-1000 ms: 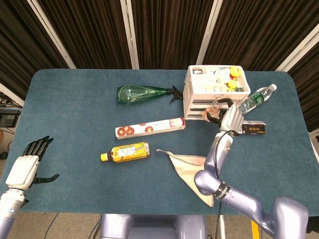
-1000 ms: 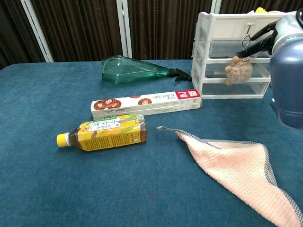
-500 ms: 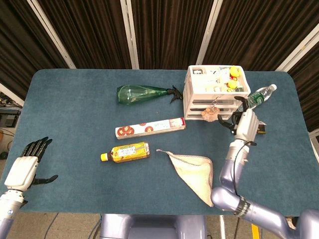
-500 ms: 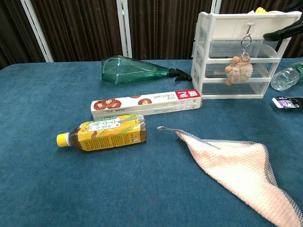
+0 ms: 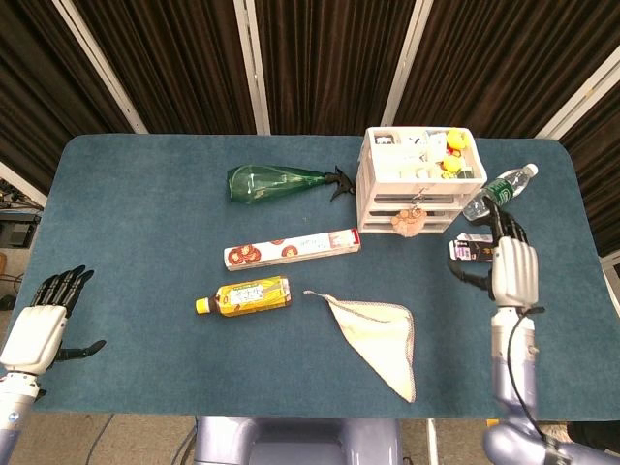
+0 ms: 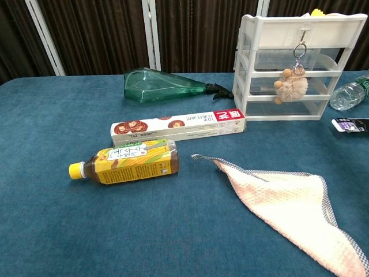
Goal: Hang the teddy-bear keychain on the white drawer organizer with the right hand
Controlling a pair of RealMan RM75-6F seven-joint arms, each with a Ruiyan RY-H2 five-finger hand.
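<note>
- On the front of the white drawer organizer (image 6: 288,69), the teddy-bear keychain (image 6: 291,84) hangs by its ring from a small hook on the top panel, the plush bear dangling over the middle drawer; no hand touches it
- To the right of the organizer, well apart from the keychain, the right hand (image 5: 511,268) is raised with its fingers spread and nothing in them; it shows only in the head view
- At the table's near left corner, the left hand (image 5: 41,325) hovers with fingers apart, holding nothing
- Just right of the organizer lie a clear water bottle (image 6: 349,94) and a small dark packet (image 6: 351,124)
- Left of the organizer lies a green spray bottle (image 6: 167,85); nearer are a long red-and-white box (image 6: 179,126), a yellow drink bottle (image 6: 125,161) on its side, and a pink cloth (image 6: 291,208) spread on the blue table (image 6: 52,231)
</note>
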